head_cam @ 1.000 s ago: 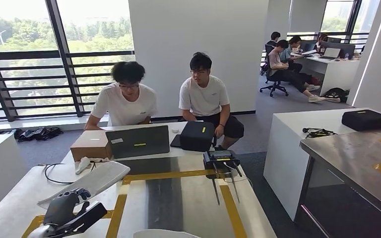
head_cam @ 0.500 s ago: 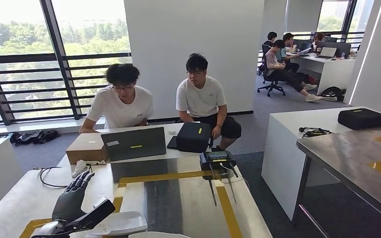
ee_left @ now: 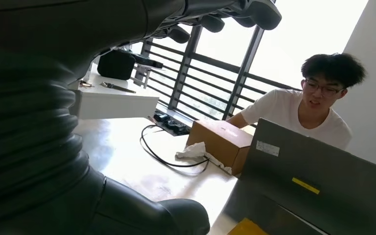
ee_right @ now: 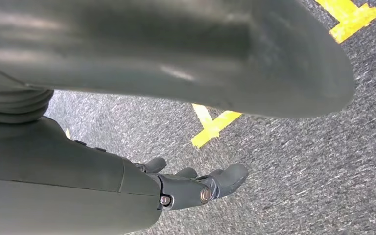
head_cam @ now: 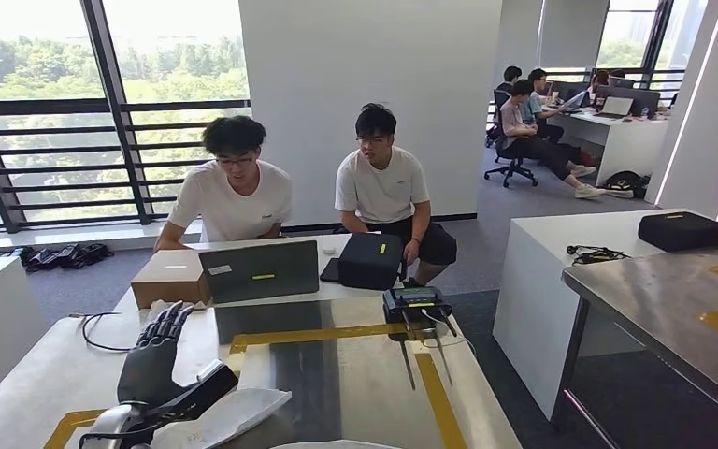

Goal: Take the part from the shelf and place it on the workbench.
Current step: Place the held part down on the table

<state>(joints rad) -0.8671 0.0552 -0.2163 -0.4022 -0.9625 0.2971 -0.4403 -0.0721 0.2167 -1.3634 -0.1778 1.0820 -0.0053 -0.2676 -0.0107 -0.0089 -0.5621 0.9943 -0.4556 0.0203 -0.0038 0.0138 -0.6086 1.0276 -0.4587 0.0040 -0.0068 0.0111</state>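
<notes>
The left hand (head_cam: 157, 369) stands over the table (head_cam: 337, 374) with fingers spread, holding nothing. The white part (head_cam: 229, 416) lies just beside its thumb, thin, light, probably flexible; a long edge suits gripping. The right hand (ee_right: 196, 186) hangs empty.

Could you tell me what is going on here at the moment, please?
The robot's left hand is open, fingers spread, above the white part, which lies on the workbench. Its right hand hangs over the carpet, holding nothing. Two people sit behind a laptop across the bench.
</notes>
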